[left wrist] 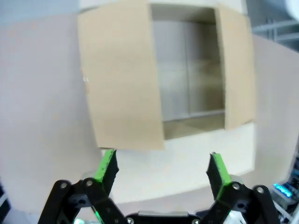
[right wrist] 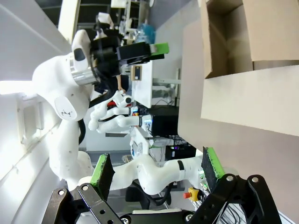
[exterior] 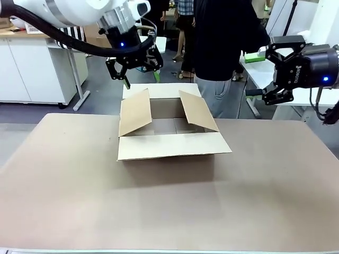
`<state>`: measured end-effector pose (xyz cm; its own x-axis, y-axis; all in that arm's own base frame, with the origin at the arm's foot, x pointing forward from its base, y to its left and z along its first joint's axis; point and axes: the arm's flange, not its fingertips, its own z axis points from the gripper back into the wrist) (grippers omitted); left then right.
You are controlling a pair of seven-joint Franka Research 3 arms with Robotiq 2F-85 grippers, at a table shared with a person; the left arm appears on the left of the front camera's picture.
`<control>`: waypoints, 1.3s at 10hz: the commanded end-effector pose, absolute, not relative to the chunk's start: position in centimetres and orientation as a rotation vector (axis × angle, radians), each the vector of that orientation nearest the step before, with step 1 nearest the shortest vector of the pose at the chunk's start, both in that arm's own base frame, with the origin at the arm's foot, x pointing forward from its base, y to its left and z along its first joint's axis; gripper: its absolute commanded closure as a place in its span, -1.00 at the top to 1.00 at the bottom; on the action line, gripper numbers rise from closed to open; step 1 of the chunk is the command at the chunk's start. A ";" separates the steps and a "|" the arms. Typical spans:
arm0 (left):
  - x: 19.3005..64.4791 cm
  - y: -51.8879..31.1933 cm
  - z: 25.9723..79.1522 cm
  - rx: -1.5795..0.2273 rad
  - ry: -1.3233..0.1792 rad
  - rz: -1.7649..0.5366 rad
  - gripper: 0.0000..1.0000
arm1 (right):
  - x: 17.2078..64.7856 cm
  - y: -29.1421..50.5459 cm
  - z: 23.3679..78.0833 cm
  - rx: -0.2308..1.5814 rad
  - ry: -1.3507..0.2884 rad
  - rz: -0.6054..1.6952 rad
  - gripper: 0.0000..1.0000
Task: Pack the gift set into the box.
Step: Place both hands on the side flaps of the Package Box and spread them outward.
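Box (exterior: 169, 145) open, floor partly hidden by flaps, left gripper (left wrist: 161, 168) and right gripper (right wrist: 156, 170) spread, empty

The left arm (exterior: 69, 13) reaches in from the upper left of the front view, its wrist tipped downward. The left gripper (exterior: 141, 78) hangs at upper centre, and its green-padded fingers (left wrist: 106, 167) are spread wide with nothing between them. At the right edge the right gripper (exterior: 254, 73) points sideways toward the frame's middle, its fingers (right wrist: 211, 167) likewise apart and, as far as the side-on angle shows, empty.
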<state>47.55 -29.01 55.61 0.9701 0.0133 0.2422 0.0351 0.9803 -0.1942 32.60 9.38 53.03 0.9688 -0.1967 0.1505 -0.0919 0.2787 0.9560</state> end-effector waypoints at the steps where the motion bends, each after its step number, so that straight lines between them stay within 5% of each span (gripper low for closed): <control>1: 50.3 -33.9 55.0 0.077 -0.230 0.040 1.00 | 32.9 9.6 53.0 1.320 -0.285 -0.047 1.00; 9: 53.4 -36.8 44.3 0.367 -0.158 0.083 1.00 | 32.9 9.6 53.0 1.320 -0.285 -0.047 1.00; 13: 52.5 -34.3 44.4 0.384 -0.158 0.168 1.00 | 32.9 9.6 53.0 1.320 -0.285 -0.047 1.00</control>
